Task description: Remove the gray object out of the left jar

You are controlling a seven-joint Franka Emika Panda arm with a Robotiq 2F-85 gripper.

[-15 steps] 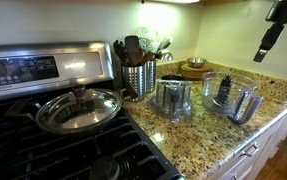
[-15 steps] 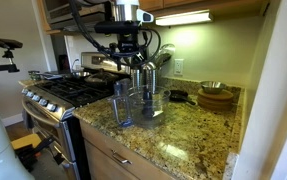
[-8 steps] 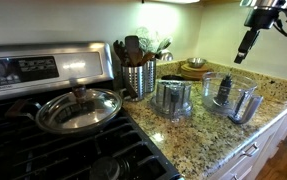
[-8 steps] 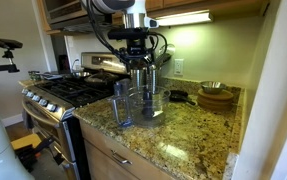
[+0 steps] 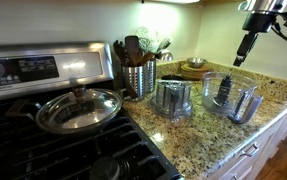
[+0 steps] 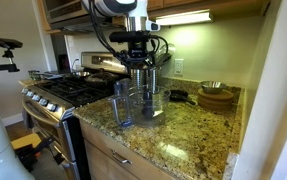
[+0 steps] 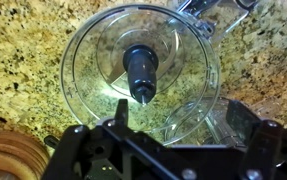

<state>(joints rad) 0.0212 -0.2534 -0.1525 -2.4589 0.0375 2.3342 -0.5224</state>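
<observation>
Your claw [image 7: 188, 135] hangs open above the jar [image 7: 78, 70] on the table [image 7: 23, 60], the stick [image 7: 141, 72] standing upright in its middle, straight below, long axis pointing up at the claw

- The gray object [image 7: 140, 72] stands in the middle of the left jar [image 7: 80, 58], on the surface [image 7: 23, 50].
- The claw [image 5: 245, 48] hangs above it.
- A small cup [image 5: 243, 103] sits just beside the jar.

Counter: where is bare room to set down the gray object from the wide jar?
Free: the granite counter in front of the wooden bowls. Crowded: around the wide jar, the narrower jar, the small cup and the utensil holder.
</observation>
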